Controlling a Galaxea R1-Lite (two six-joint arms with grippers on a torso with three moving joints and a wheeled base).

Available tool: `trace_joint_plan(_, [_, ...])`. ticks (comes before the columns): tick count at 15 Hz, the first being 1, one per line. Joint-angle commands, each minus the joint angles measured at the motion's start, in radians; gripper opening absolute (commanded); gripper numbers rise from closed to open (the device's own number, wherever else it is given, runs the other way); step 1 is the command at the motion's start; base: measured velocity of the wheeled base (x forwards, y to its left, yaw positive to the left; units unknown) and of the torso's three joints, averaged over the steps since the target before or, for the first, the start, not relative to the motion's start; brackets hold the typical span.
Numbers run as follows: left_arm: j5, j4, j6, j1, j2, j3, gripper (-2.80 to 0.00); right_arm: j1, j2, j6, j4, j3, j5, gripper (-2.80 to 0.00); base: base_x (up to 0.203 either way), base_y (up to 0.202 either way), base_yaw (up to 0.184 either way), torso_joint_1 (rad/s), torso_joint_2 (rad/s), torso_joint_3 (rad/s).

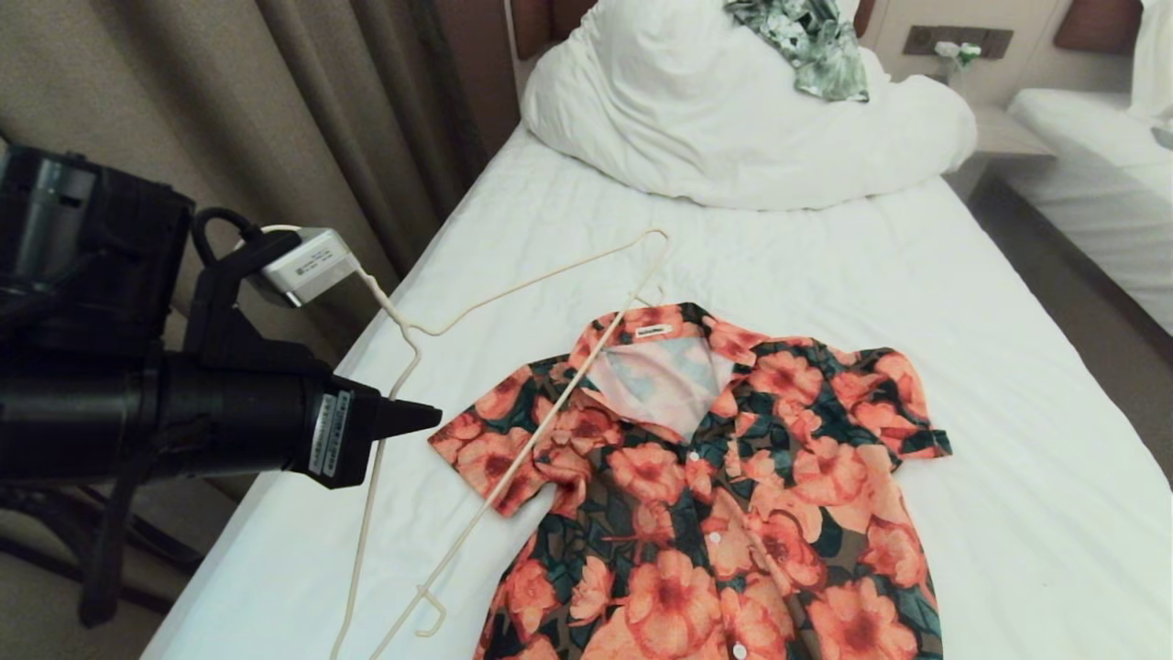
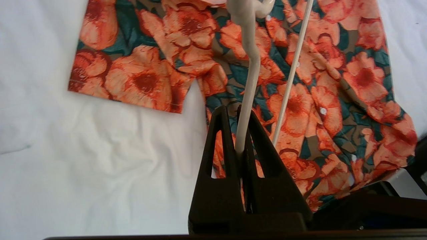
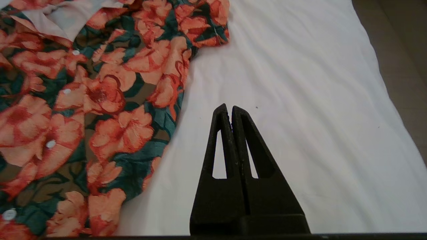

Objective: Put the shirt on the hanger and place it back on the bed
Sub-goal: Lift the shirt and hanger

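Observation:
The shirt (image 1: 715,486), orange-pink flowers on dark green, lies flat and buttoned on the white bed (image 1: 1008,385), collar toward the pillow. The thin cream hanger (image 1: 536,433) slants over the shirt's left sleeve and collar, its far corner past the collar. My left gripper (image 1: 431,417) reaches in from the left edge of the bed, shut on the hanger's wire. In the left wrist view the hanger (image 2: 248,83) runs out from between the closed left gripper (image 2: 233,111) above the shirt (image 2: 333,83). My right gripper (image 3: 229,110) hangs shut and empty over bare bed (image 3: 300,83), beside the shirt (image 3: 100,100); it is outside the head view.
A bulky white duvet (image 1: 733,119) is heaped at the head of the bed with a green-and-white leafy garment (image 1: 811,46) on top. Brown curtains (image 1: 321,110) hang close along the left side. A second white bed (image 1: 1090,156) stands right, across a strip of floor (image 1: 1081,302).

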Motion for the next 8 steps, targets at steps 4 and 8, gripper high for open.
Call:
trace_joint_plan(4, [0.002, 0.002, -0.001, 0.000, -0.008, 0.001, -2.80, 0.001, 0.391, 0.008, 0.020, -0.319, 0.003, -2.80, 0.000, 0.000, 0.000, 0.000, 0.00, 0.000])
trace_joint_plan(8, [0.003, 0.002, 0.001, 0.002, -0.008, 0.001, -2.80, 0.001, 0.758, 0.081, 0.024, -0.574, 0.016, -2.80, 0.000, 0.000, 0.000, 0.000, 0.00, 0.000])
